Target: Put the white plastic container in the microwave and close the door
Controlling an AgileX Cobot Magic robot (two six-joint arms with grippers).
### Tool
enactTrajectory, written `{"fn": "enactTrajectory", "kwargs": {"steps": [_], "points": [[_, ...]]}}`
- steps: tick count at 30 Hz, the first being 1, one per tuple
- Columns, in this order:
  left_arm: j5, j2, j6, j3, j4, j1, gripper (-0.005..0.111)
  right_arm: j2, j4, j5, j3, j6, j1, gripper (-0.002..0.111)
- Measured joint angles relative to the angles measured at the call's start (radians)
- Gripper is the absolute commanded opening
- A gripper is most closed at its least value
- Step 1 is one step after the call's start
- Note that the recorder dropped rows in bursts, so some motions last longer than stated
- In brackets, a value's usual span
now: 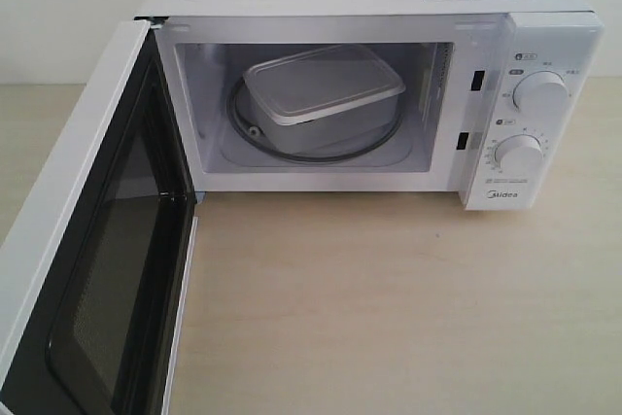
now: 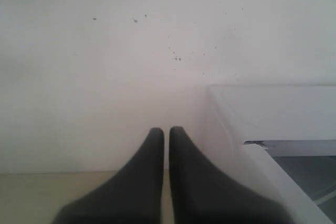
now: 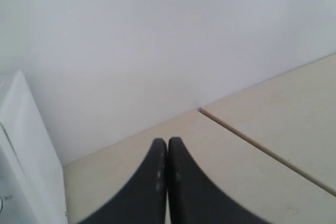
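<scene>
The white plastic container sits inside the microwave on the glass turntable, tilted slightly. The door stands wide open at the left, its dark window facing inward. Neither gripper shows in the exterior view. In the left wrist view my left gripper is shut with nothing in it, pointing at a white wall, with the microwave's top corner beside it. My right gripper is shut and empty over the beige table, the microwave's side nearby.
Two round dials sit on the microwave's right panel. A beige tabletop spreads in front of the microwave. A seam runs across the table in the right wrist view. White wall stands behind.
</scene>
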State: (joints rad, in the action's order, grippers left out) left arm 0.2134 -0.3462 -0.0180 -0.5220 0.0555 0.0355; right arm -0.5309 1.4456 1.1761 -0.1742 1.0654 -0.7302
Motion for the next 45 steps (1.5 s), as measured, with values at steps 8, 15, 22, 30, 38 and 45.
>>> {"fn": "enactTrajectory", "kwargs": {"steps": [8, 15, 22, 30, 38, 45], "points": [[-0.006, -0.007, 0.000, 0.000, 0.000, 0.000, 0.004, 0.000, 0.000, -0.031, 0.000, -0.012, 0.000, 0.000], [0.003, -0.007, 0.000, 0.000, 0.004, 0.000, 0.004, 0.000, -0.014, -0.088, 0.000, -0.012, 0.000, 0.000], [0.137, -0.007, -0.007, -0.017, 0.035, 0.000, 0.004, 0.000, -0.018, -0.090, 0.000, -0.012, 0.000, 0.000], [0.556, -0.128, -0.144, -0.203, 0.178, 0.000, 0.004, 0.000, -0.018, -0.090, 0.000, -0.035, 0.000, 0.000], [0.853, -0.409, -0.303, -0.287, 0.362, 0.000, 0.004, 0.000, -0.018, -0.099, 0.000, -0.090, 0.000, 0.000], [0.914, -0.546, -0.507, -0.290, 0.579, 0.000, 0.004, 0.000, -0.123, -0.213, 0.000, -0.117, 0.000, 0.000]]}}
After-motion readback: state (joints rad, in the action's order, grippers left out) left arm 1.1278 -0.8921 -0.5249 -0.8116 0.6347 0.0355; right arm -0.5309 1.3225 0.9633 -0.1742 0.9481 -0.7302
